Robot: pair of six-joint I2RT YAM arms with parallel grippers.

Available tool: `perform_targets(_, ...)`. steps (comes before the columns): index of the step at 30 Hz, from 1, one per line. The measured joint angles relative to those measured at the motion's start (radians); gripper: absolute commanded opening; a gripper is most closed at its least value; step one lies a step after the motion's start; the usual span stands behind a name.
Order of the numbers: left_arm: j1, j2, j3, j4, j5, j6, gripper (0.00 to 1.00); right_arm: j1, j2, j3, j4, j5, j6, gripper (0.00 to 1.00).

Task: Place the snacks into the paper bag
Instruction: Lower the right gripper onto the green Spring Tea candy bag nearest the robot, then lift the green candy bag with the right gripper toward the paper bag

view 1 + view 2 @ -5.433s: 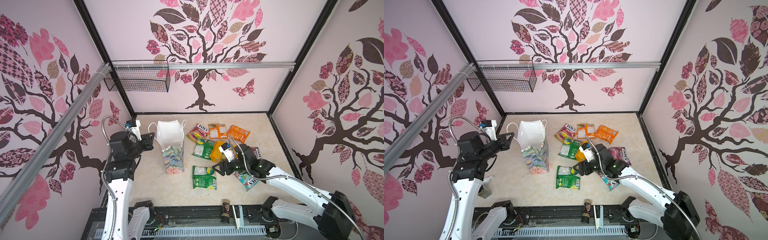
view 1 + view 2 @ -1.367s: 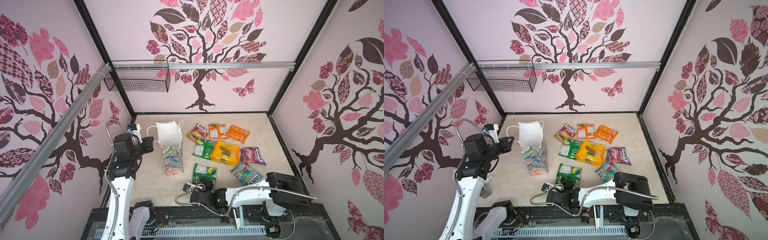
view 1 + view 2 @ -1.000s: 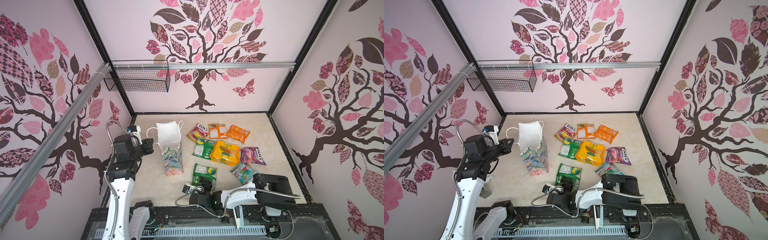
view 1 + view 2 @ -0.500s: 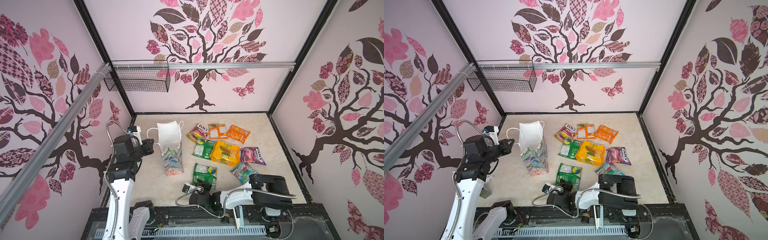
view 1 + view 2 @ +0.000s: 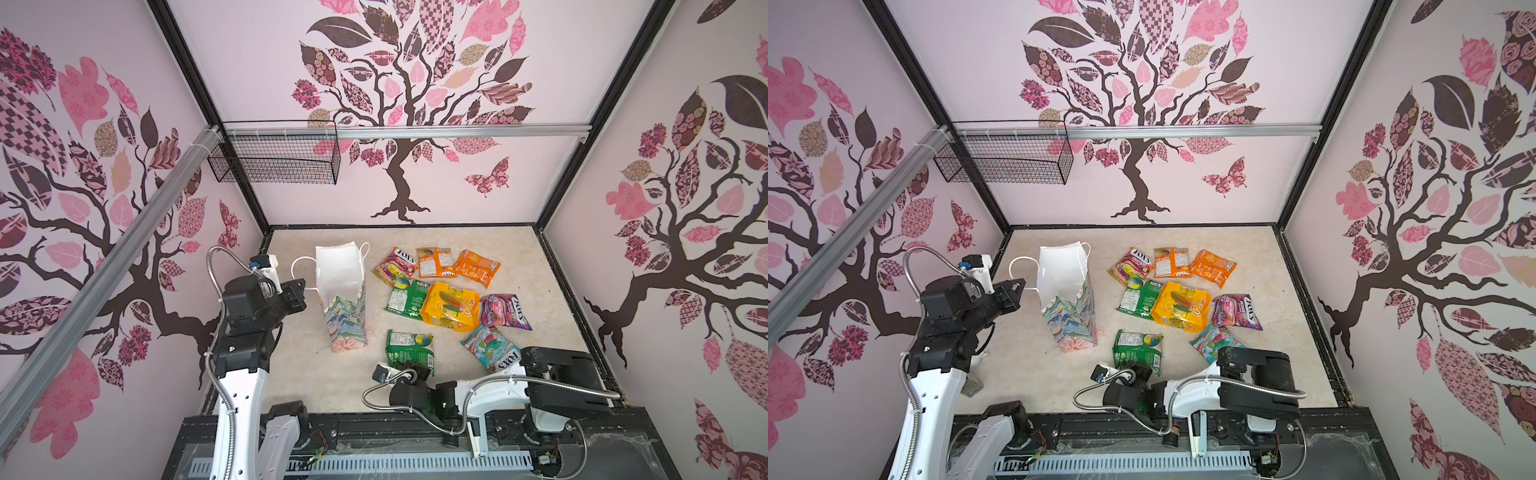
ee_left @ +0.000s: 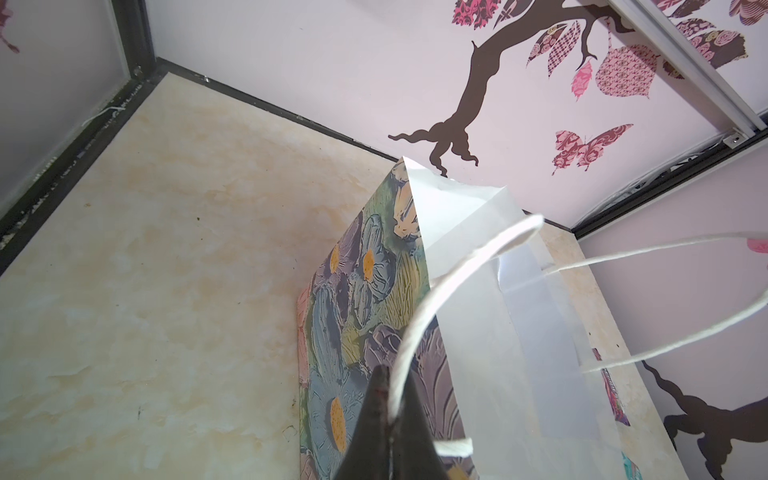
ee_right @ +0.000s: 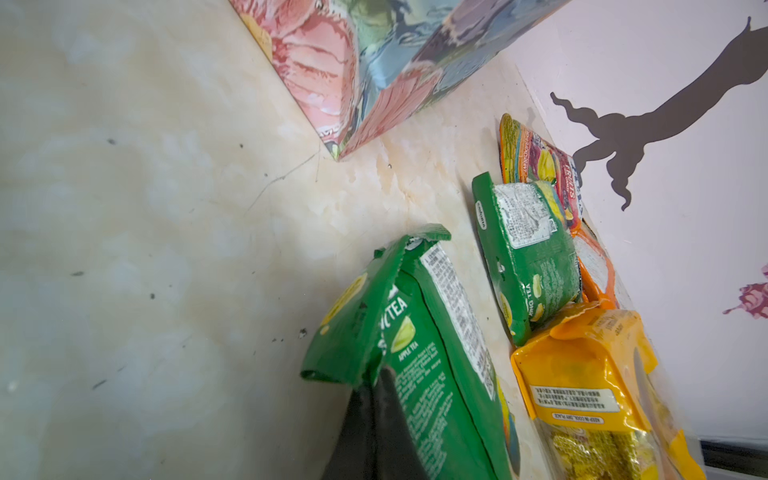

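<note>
The paper bag stands upright left of centre, floral outside and white inside, mouth open. My left gripper is shut on the bag's white cord handle. Several snacks lie flat to the right of the bag. Nearest the front is a green packet. My right gripper is low at that packet's near edge and shut on its folded flap. Behind it lie a yellow packet, a second green packet and an orange packet.
A black wire basket hangs on the back wall's rail, high above the floor. Patterned walls close in three sides. A teal and red packet lies just beside my right arm's white link.
My right gripper has closed on the near edge of the front green packet within the last second. The left gripper stays shut on the bag handle, almost unmoved.
</note>
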Motion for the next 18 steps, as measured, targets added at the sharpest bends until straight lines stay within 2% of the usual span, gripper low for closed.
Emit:
perform_targets(14, 0.006, -0.024, -0.001, 0.000, -0.042, 0.002, 0.00, -0.132, -0.394, -0.050, -0.056, -0.188, 0.139, 0.00)
perform_targets(18, 0.006, -0.024, -0.001, 0.000, -0.043, 0.002, 0.00, -0.134, -0.471, -0.052, -0.070, -0.224, 0.155, 0.00)
